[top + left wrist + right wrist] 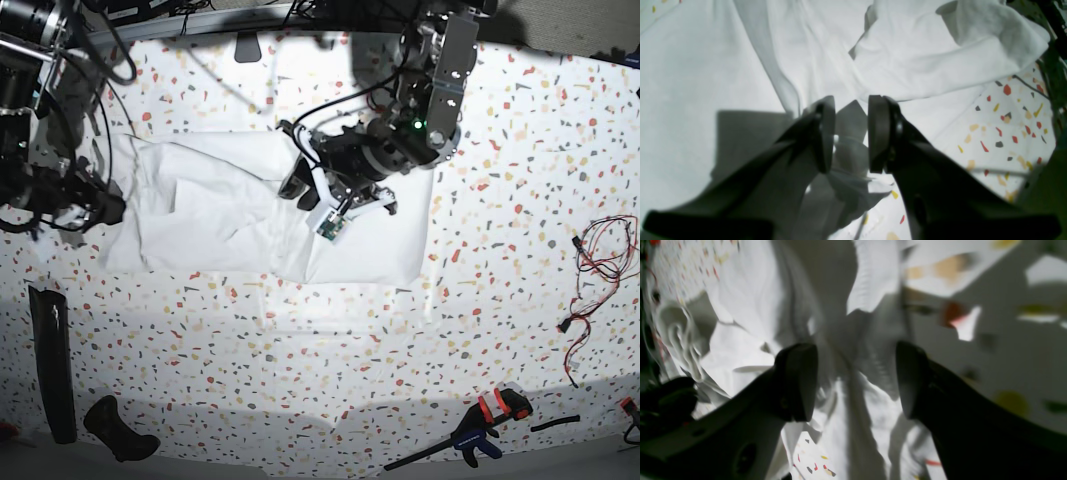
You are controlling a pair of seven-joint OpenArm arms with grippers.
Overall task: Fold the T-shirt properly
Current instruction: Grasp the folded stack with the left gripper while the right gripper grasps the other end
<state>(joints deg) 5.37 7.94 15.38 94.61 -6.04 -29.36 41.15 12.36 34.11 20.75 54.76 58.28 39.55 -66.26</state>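
While the T-shirt [230,210] lies spread across the upper left of the speckled tabletop [330,360], the right gripper [118,208] at the far left has its fingers apart; the left gripper [295,180] at centre holds its fingers parted over the cloth.

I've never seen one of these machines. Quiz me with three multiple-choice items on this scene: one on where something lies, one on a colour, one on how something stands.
1. Where does the clamp lie in the base view?
A. on the shirt
B. near the bottom edge of the table
C. in the left arm's jaws

2. What colour is the T-shirt?
A. white
B. blue
C. striped red

3. How do the right gripper jaws stand?
A. shut tight
B. apart, over cloth
C. shut on a cable

Answers: 1 B, it sits low on the speckled table. 2 A, plain white throughout. 3 B, a clear gap shows between them.
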